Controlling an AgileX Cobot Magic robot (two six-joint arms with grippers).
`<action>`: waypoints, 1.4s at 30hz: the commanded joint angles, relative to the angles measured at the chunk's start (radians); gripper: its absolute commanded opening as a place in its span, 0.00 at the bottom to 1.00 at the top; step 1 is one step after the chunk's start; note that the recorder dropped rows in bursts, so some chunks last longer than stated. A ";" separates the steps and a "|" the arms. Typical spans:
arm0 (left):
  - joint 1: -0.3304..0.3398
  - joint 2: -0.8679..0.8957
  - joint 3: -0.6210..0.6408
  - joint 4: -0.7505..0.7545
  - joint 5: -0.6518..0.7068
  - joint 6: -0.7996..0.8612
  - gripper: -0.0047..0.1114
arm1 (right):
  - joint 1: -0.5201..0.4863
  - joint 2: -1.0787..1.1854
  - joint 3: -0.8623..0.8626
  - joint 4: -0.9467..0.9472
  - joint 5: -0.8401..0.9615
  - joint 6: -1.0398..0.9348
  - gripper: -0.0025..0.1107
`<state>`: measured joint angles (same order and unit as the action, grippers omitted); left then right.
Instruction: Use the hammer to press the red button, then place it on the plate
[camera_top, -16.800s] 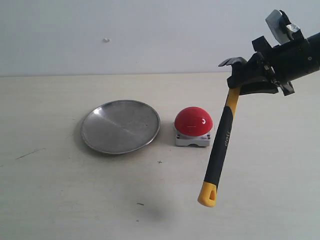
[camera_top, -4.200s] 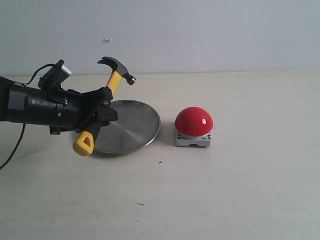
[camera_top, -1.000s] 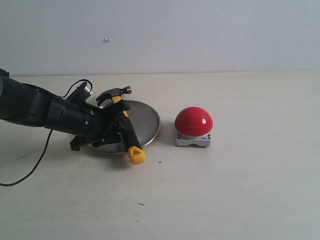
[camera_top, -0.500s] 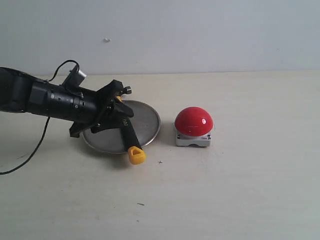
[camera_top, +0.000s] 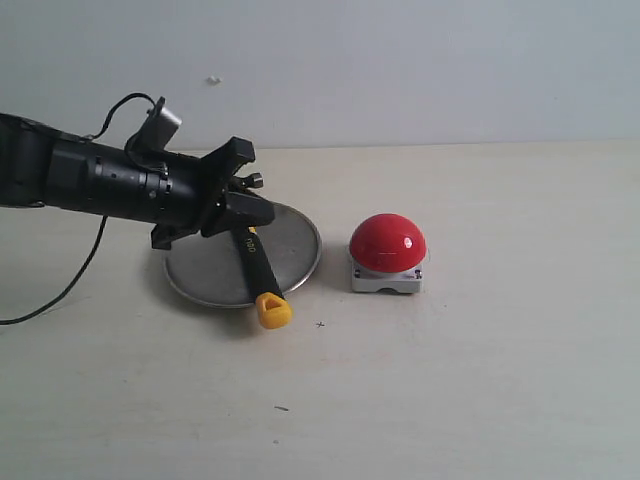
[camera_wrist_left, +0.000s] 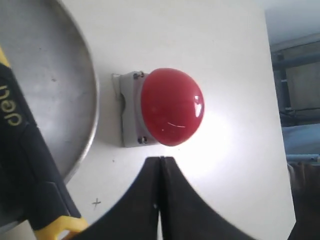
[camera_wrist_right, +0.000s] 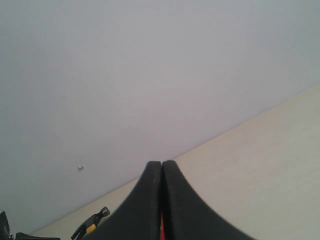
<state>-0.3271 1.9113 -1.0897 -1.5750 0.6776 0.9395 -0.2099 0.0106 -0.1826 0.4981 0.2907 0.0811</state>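
hammer (camera_top: 256, 265) across plate (camera_top: 296, 240), looped end past near rim; button (camera_top: 387, 243) just right of plate

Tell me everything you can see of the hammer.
The hammer lies across the plate, and no gripper holds it. Its handle is black and rubbery-looking with yellowish lettering. It is yellow near the head and has a yellow looped end that sticks out past the plate's near rim. The dark steel head is mostly hidden behind the left gripper, whose fingers are shut and empty beside the handle.
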 joint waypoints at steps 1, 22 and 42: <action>-0.041 -0.044 -0.003 -0.001 -0.030 0.047 0.04 | 0.000 0.004 0.005 -0.002 -0.002 -0.002 0.02; -0.045 -0.460 0.392 -0.092 -0.381 0.429 0.04 | 0.000 0.004 0.005 -0.002 -0.002 -0.002 0.02; -0.045 -1.248 0.775 -0.169 -0.559 0.575 0.04 | 0.000 0.004 0.005 -0.002 -0.002 -0.002 0.02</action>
<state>-0.3663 0.7574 -0.3793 -1.7379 0.2238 1.5014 -0.2099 0.0106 -0.1826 0.4981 0.2907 0.0811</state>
